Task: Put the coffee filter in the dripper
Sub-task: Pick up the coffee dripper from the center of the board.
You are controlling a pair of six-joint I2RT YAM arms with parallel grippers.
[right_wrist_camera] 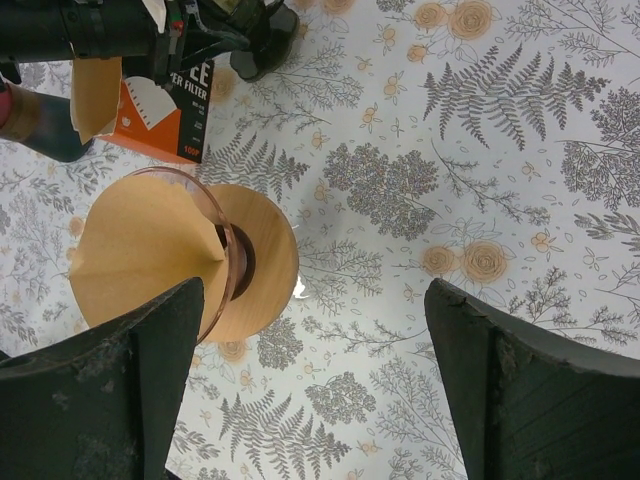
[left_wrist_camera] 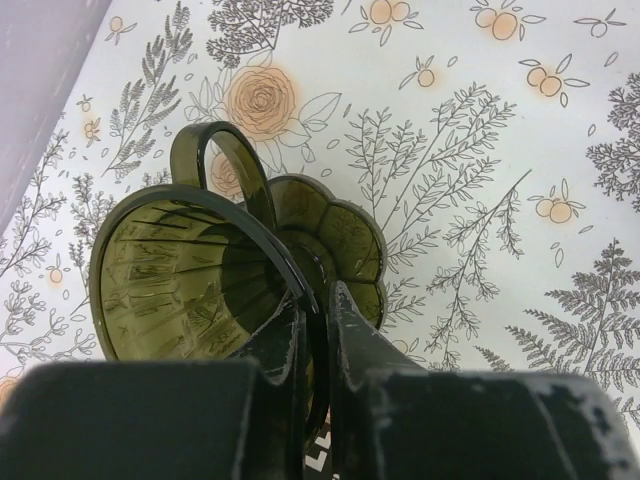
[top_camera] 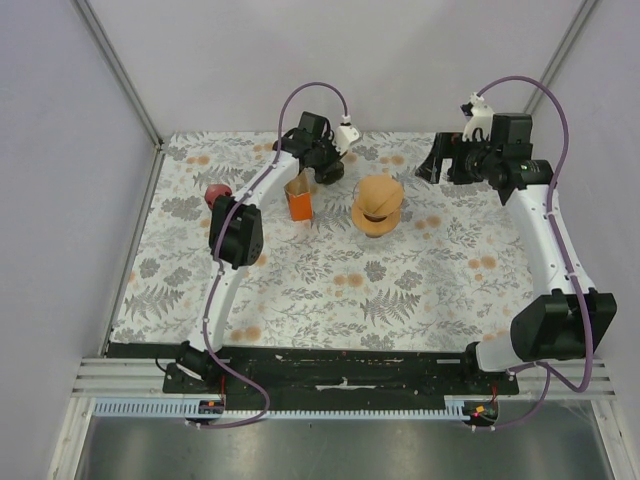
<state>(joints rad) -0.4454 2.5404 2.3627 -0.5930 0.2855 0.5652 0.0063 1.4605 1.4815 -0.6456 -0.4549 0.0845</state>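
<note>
A brown paper coffee filter (right_wrist_camera: 140,250) sits inside a clear pinkish dripper (right_wrist_camera: 228,272) on a round wooden base (right_wrist_camera: 268,262); it shows mid-table in the top view (top_camera: 377,197). My right gripper (right_wrist_camera: 313,290) is open and empty, above and to the right of that dripper (top_camera: 432,160). My left gripper (left_wrist_camera: 318,300) is shut on the rim of a dark green transparent dripper (left_wrist_camera: 190,270), held at the far middle of the table (top_camera: 328,165).
An orange coffee filter box (top_camera: 299,203) stands left of the two drippers, with a brown filter sticking out of it (right_wrist_camera: 95,90). A dark red object (top_camera: 216,195) sits left of it. The floral tablecloth (top_camera: 400,290) covers the table.
</note>
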